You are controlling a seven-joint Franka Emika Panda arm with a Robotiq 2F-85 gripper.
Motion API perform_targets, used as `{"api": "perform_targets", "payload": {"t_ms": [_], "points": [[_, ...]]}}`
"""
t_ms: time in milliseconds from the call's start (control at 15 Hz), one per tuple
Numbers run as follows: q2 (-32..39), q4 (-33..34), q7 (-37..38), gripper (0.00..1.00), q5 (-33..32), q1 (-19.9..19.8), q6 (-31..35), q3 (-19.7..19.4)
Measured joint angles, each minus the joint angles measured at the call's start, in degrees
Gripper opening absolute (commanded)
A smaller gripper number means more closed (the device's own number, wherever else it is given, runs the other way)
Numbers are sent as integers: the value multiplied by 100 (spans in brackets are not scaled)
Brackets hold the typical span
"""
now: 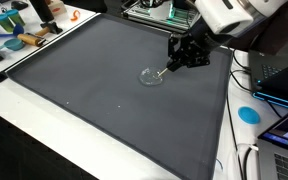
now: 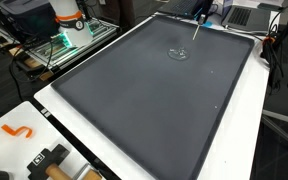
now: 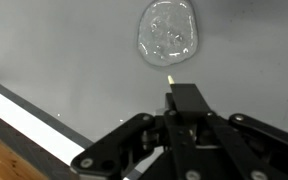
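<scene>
Broadly, a white table (image 2: 246, 120) carries a dark grey mat (image 2: 154, 100) that covers nearly all of its top. Over the mat's far part in an exterior view hangs the black gripper (image 1: 176, 60), carried by the white arm. In the wrist view its fingers (image 3: 189, 100) are pressed together, clamped on a thin rod (image 2: 196, 29) that slants down toward the mat. A clear puddle (image 1: 152, 76) lies flat on the mat, nearer the far edge than the near one and well in from both side edges. The rod's pale tip hangs in the air above the mat, clear of the puddle. Off the mat, a blue disc (image 1: 249, 113) lies by one side edge of the table, and an orange hook (image 2: 19, 130) lies near a table corner.
</scene>
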Motion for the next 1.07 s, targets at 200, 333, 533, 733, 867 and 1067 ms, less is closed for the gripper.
{"api": "perform_targets", "payload": {"t_ms": [200,333,533,733,867,1067], "points": [[0,21,0,3,5,-16,-35,-3],[0,38,0,3,17,-36,-48,-4],[-2,57,0,3,63,-81,-71,-5],[-6,106,-6,3,198,-160,-137,-4],[-22,141,-30,3,401,-255,-149,-3],[-83,163,-119,3,801,-470,-132,4]]}}
